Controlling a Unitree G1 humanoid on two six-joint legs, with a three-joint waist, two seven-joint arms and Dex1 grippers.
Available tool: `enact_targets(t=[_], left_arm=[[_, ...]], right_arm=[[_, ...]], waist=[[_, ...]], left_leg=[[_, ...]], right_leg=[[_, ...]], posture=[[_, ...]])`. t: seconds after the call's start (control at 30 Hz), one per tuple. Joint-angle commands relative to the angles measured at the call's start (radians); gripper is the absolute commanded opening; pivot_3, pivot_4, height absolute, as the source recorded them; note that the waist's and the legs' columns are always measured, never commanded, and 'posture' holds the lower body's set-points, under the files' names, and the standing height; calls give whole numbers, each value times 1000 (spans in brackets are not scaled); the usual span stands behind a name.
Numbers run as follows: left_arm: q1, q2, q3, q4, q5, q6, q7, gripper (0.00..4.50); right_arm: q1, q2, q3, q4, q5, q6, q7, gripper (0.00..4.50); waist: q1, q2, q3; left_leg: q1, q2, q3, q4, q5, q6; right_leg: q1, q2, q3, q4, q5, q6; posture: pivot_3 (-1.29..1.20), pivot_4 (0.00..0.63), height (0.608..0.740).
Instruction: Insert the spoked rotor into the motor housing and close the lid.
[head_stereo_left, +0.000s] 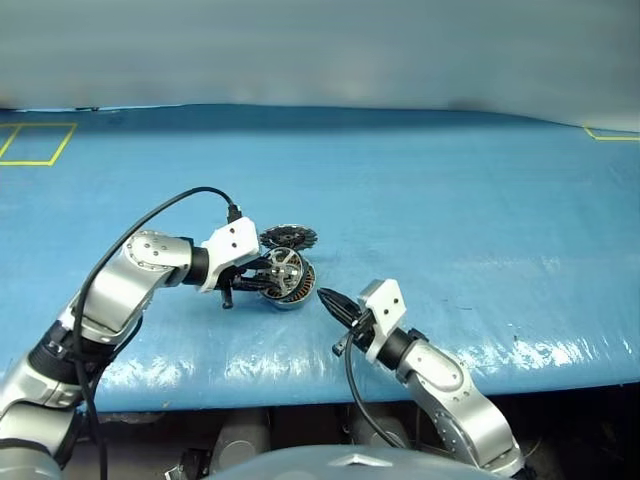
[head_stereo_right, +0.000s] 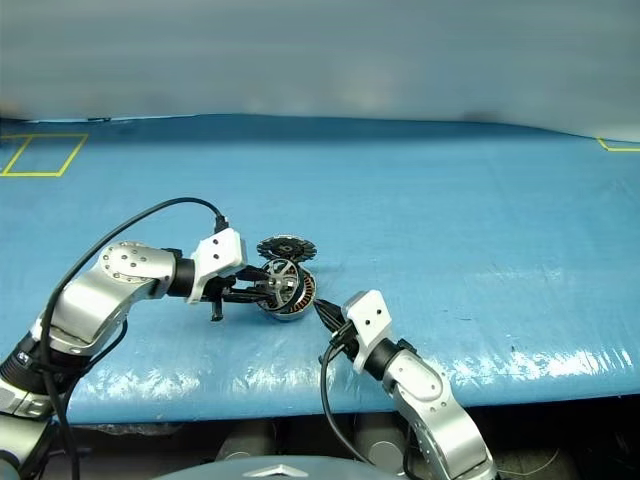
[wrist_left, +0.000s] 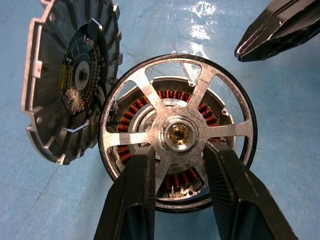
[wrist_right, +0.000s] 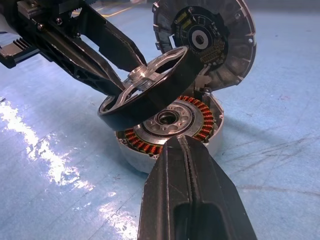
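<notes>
The right pincer (wrist_right: 187, 165), clenched empty, is bracing at the motor housing's (wrist_right: 212, 142) six o'clock edge. The left pincer (wrist_left: 177, 165) is grasping the spoked rotor (wrist_right: 150, 92) tilted just above it, nine o'clock side low; the lid (head_stereo_left: 288, 237) is leaning at twelve o'clock.

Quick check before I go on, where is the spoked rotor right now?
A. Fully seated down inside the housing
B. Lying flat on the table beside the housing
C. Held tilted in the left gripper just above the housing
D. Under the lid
C. The left gripper grips the spoked rotor, which hangs tilted over the motor housing with the copper windings still exposed; the lid leans behind the housing.
</notes>
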Motion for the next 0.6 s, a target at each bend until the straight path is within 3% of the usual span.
enact_targets(t=[0.03, 0.6], left_arm=[[-29, -9, 1, 8, 17, -29, -16, 1159], [-41, -48, -14, 69, 64, -62, -29, 1159]], right_arm=[[3, 12, -6, -16, -4, -33, -4, 0], [31, 33, 4, -9, -33, -50, -24, 0]], waist=[[0, 0, 0], [1, 0, 0]], left_leg=[[0, 0, 0, 0, 0, 0], [0, 0, 0, 1, 0, 0]], right_leg=[[0, 0, 0, 0, 0, 0], [0, 0, 0, 1, 0, 0]], posture=[[0, 150, 740], [0, 150, 740]])
